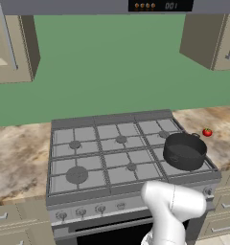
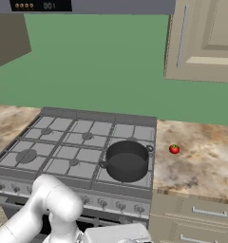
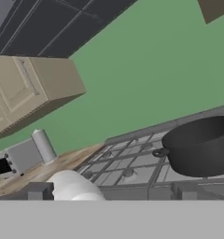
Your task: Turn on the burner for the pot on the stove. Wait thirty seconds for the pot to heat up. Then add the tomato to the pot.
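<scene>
The dark pot (image 1: 185, 151) (image 2: 128, 161) stands on the front right burner of the grey stove (image 1: 88, 158) (image 2: 63, 142). Its dark wall looms close at the right of the hand view (image 3: 202, 147). The small red tomato (image 1: 207, 132) (image 2: 174, 149) lies on the marble counter just right of the stove, behind the pot's right side. My gripper (image 3: 111, 195) hangs low in front of the stove's front edge, open, with nothing between its wide-set fingertips (image 3: 35, 193). The row of knobs (image 1: 81, 210) (image 2: 101, 203) runs along the stove front.
Marble counter (image 2: 201, 166) flanks the stove on both sides, with drawers (image 2: 201, 213) below. Wall cabinets (image 1: 14, 43) (image 2: 206, 38) hang left and right, and a hood panel (image 1: 160, 5) sits above. A grey canister (image 3: 43, 145) and a small appliance (image 3: 18, 158) stand on the left counter.
</scene>
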You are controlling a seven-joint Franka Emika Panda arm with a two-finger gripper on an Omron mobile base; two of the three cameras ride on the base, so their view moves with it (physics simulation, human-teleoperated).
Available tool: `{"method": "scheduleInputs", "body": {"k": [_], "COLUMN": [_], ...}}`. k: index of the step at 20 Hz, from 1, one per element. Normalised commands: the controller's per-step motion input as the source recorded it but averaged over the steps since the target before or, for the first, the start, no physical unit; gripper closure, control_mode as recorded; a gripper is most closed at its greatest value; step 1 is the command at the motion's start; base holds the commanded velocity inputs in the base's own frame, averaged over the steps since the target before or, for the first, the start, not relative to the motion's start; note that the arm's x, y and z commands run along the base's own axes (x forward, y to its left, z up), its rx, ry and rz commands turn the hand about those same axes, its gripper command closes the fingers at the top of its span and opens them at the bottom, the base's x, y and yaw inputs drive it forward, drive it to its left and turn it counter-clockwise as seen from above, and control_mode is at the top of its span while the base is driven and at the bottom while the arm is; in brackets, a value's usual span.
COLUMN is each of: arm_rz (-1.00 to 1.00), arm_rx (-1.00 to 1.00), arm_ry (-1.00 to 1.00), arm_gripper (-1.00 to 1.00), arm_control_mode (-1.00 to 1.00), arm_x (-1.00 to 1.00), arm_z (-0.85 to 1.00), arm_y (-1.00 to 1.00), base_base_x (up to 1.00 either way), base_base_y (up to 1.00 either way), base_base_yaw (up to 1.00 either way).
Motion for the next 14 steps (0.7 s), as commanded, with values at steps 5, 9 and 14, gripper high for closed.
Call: {"method": "scheduleInputs", "body": {"k": [5,9,14], "arm_rz": [-0.07,-0.09,-0.08], "arm_rx": [0.00,0.00,0.00], "arm_ry": [0.00,0.00,0.00], "arm_gripper": [-1.00,-1.00,-1.00], "arm_control_mode": [-1.00,-1.00,-1.00], "arm_x": [0.26,0.24,0.20], "arm_z": [-0.18,-0.25,-0.25], "arm_y": [0.00,0.00,0.00], "base_base_x": [0.00,0.00,0.00], "base_base_y": [0.00,0.00,0.00], "base_base_yaw": [0.00,0.00,0.00]}}
